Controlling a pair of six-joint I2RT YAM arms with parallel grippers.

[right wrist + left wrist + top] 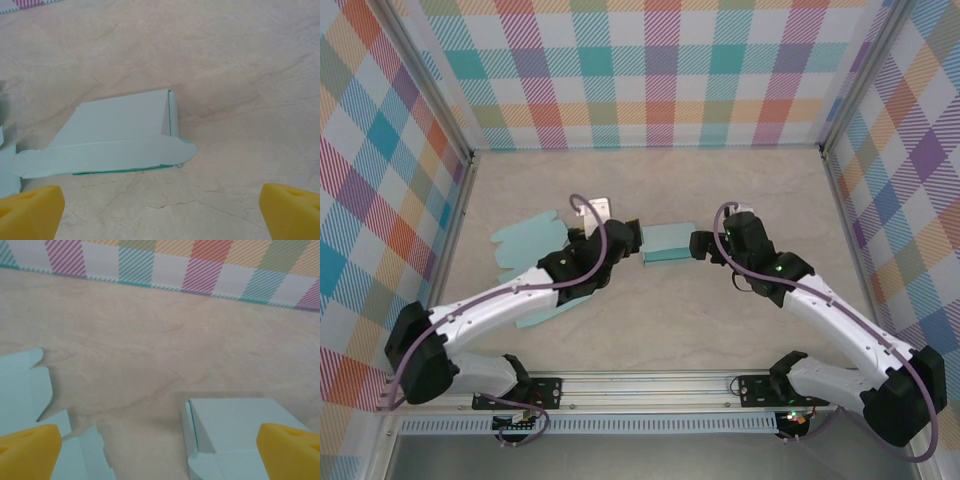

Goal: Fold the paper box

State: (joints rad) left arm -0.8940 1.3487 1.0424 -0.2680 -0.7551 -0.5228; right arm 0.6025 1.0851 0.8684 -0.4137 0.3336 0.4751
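Observation:
A folded pale-teal paper box (667, 243) lies on the table between my two grippers. From the right wrist it shows as a closed box (120, 132) with a rounded flap along its near side. In the left wrist view its corner (235, 435) sits at the lower right. My left gripper (628, 240) is open just left of the box, its yellow fingertips (27, 450) wide apart. Just right of the box, my right gripper (703, 244) is open, yellow fingertips (290, 210) spread with bare table between them.
More flat teal cardboard sheets (525, 240) with scalloped edges lie to the left, partly under my left arm, and show at the left of the left wrist view as cardboard (22, 390). Checkered walls (650, 70) enclose the table on three sides.

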